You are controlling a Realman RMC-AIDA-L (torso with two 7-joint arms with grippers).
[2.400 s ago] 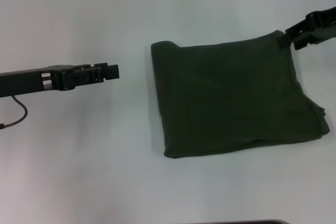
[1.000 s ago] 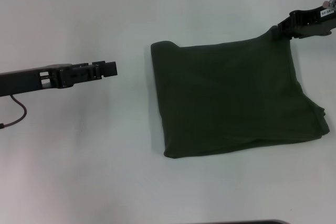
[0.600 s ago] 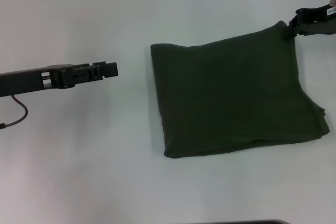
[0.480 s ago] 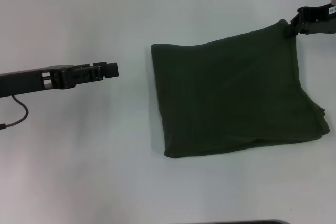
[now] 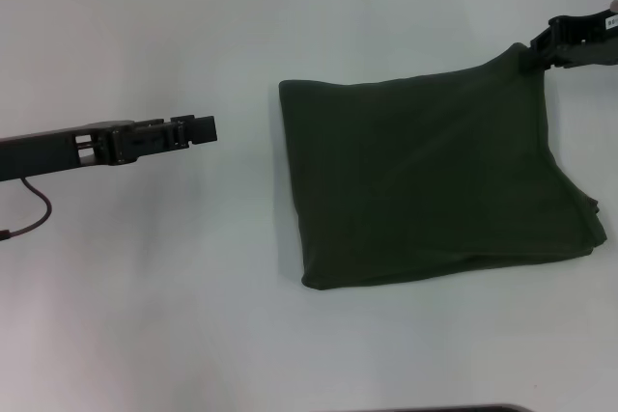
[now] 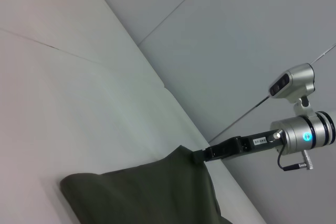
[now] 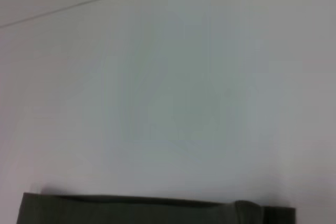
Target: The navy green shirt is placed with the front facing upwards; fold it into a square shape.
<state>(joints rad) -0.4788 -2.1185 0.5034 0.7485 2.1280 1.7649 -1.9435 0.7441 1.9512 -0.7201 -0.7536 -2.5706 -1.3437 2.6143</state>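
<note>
**Right gripper pinches the far corner of the folded shirt**

Right gripper (image 5: pixel 537 57) is clamped on the far right corner of the navy green shirt (image 5: pixel 435 180), a dark olive-green cotton T-shirt already folded into a thick, roughly square pad on the pale white table (image 5: pixel 193 287). The corner is drawn up into a small peak where the black fingers bite it; in the left wrist view the same gripper (image 6: pixel 202 154) shows pinching that lifted tip. My reading is that the hold serves to tug the upper edge taut and square the outline (the near right side shows stacked layers splaying slightly outwards).

Left gripper (image 5: pixel 198 128) hangs over bare table well apart from the shirt's left edge, idle; whether its fingers are apart or together I cannot tell.

No lettering or label shows, only plain cloth. The folding looks nearly complete, with little beyond straightening and release left to do. Pulling too hard could drag the whole pad sideways.
</note>
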